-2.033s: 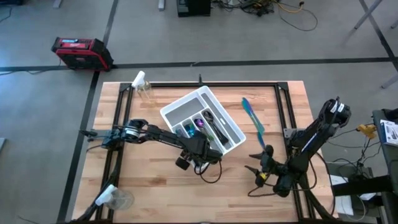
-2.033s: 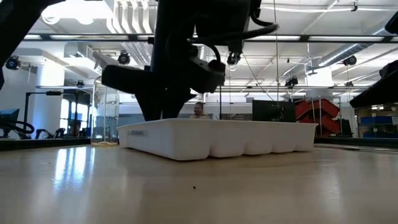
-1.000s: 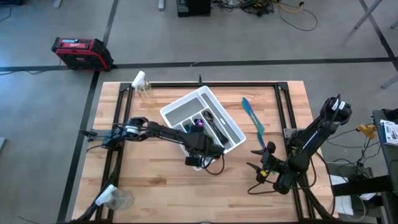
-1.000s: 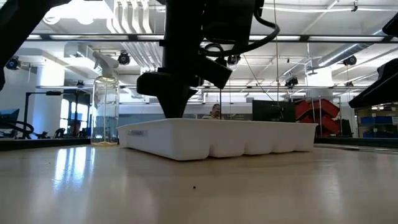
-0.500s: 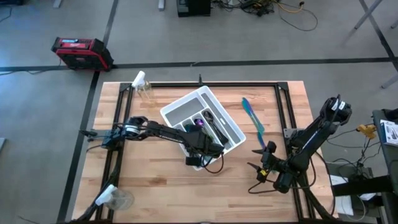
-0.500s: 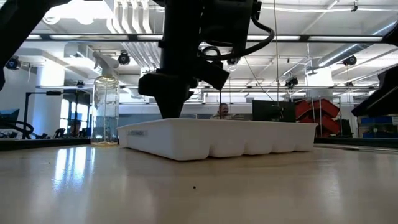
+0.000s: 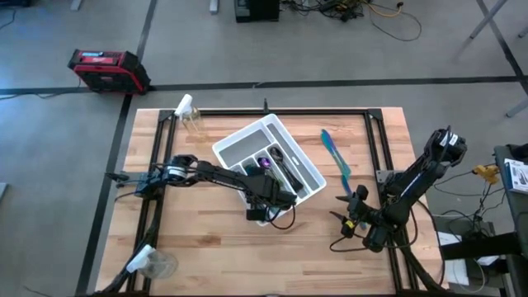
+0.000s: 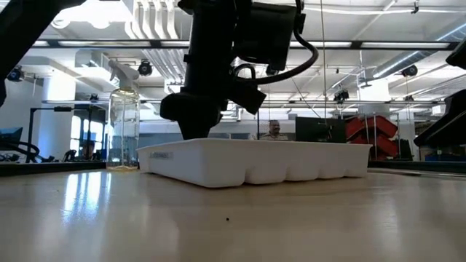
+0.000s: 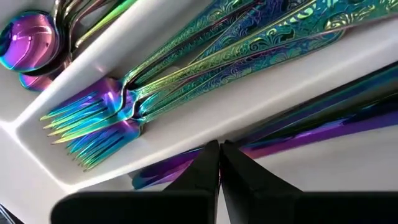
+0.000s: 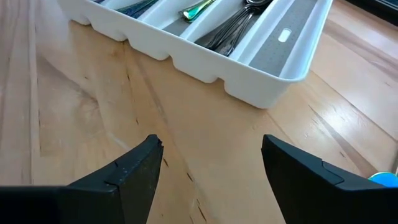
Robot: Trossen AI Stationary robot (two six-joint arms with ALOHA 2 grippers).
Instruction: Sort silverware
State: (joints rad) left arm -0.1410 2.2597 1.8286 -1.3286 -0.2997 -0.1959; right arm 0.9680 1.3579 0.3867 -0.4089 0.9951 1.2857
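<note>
The white tray (image 7: 307, 183) lies slantwise mid-table and holds iridescent silverware: spoons (image 9: 28, 46), forks (image 9: 99, 121) and knives (image 9: 323, 118), each kind in its own compartment. My left gripper (image 7: 262, 200) is over the tray's near end, shut on a purple knife (image 9: 168, 171) in the knife compartment. Two teal pieces (image 7: 334, 157) lie loose on the table, right of the tray. My right gripper (image 10: 211, 149) is open and holds nothing. It hovers over bare wood to the right of the tray (image 10: 249, 81), pointing at it. My left gripper (image 9: 219, 149) has its two fingers shut across the purple knife (image 9: 267, 144), which shows on both sides of the fingertips. The fingers come from above, pointing down into the compartment. The knife lies along the compartment; I cannot tell whether it rests on the floor.
A spray bottle (image 7: 188, 111) stands at the table's far left corner and a clear jar (image 7: 157, 264) near the left front corner. A black rail frame (image 7: 375, 132) runs around the table top. Bare wood lies between the tray and the near edge.
My left gripper has shifted a little over the tray's near end, closing from open to shut, and has since kept almost still. My right gripper has shifted slightly toward the far edge, still open. A person in the room behind has walked to the right.
</note>
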